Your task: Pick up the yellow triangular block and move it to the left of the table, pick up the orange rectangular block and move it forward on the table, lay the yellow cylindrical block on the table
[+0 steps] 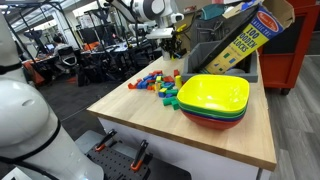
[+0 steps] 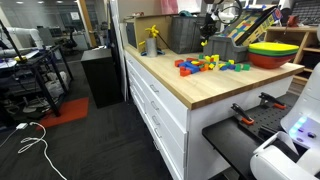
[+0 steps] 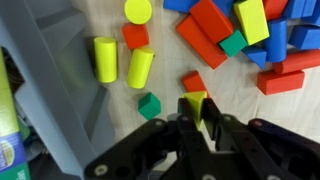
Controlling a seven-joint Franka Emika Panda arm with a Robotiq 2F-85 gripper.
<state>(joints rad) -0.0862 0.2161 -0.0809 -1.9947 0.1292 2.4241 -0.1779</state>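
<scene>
One yellow triangular block [image 3: 196, 101] in the gripper [image 3: 197, 113], above the table [image 3: 165, 80].

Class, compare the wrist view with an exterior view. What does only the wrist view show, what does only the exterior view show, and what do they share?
Only the wrist view shows the jaws closed on a yellow block, and single shapes such as a yellow cylinder lying flat beside the grey bin. Only an exterior view shows the stack of bowls, the red cabinet and the arm. Both show the gripper, the pile of blocks, the bin and the table.
</scene>
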